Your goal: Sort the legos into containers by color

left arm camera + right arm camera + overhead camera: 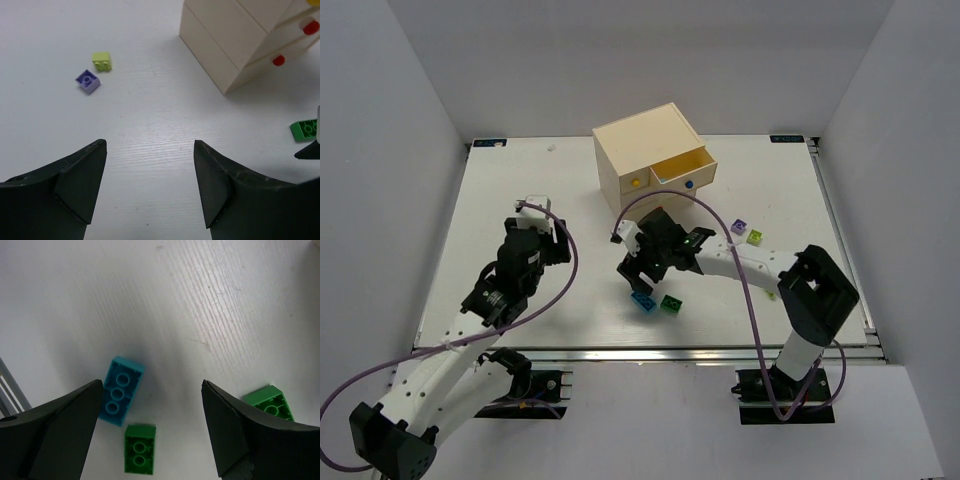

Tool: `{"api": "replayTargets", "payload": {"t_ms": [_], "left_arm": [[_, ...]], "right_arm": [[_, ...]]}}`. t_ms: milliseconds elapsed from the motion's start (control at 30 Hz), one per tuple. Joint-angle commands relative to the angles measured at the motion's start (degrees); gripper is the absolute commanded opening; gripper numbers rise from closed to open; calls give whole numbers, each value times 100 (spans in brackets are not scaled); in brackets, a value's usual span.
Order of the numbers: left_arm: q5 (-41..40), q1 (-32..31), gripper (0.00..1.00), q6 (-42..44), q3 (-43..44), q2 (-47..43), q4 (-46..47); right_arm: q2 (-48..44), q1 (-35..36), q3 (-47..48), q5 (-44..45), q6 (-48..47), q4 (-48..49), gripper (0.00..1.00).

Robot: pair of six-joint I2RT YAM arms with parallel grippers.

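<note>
1. The left gripper (149,145) hangs over bare table (520,180) with its jaws spread wide and nothing between them. It is well apart from the bricks, probably so the other arm has room to work.
2. A teal brick (120,390) lies upside down near the table's front edge, just beside a green brick (139,448). I cannot tell whether they touch.
3. The right gripper (151,385) hovers above this pair, jaws fully open and empty. The wide opening suits straddling one brick. The teal one sits closest to the gap, so it looks like the intended pick.
4. A second green brick (270,404) lies by the other finger, partly hidden behind it. A careless closing could nudge it.
5. On the cream chest (640,140), the blue-knob drawer (685,172) is pulled out, probably ready for the teal brick. The yellow-knob drawer (636,184) beside it is closed.
6. Farther right, a purple brick (739,226) and a yellow-green brick (755,237) lie near each other on the table, unsorted.
</note>
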Motion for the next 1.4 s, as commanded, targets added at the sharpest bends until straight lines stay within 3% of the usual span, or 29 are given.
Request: {"api": "replayTargets", "payload": {"t_ms": [0,333,733,833,967,1167,1367], "left_arm": [[-623,14,80,93,0,-351,142],[-826,14,80,190,-18,-465,106],[-800,14,80,207,-35,-447,107],[-782,14,80,199,-27,-447,107],[-747,14,80,207,-27,-439,124],[-703,14,80,207,-27,-456,133],[-703,14,80,199,-44,-474,133]], "right_arm": [[286,184,379,428,862,-159,85],[612,509,486,577,1276,-423,86],[507,782,-174,991,1119,-142,72],[498,817,-218,1175,1075,-81,60],[446,887,-288,1220,917,-28,33],[-10,826,36,176,285,-273,0],[-600,483,1274,93,-418,-624,0]]}}
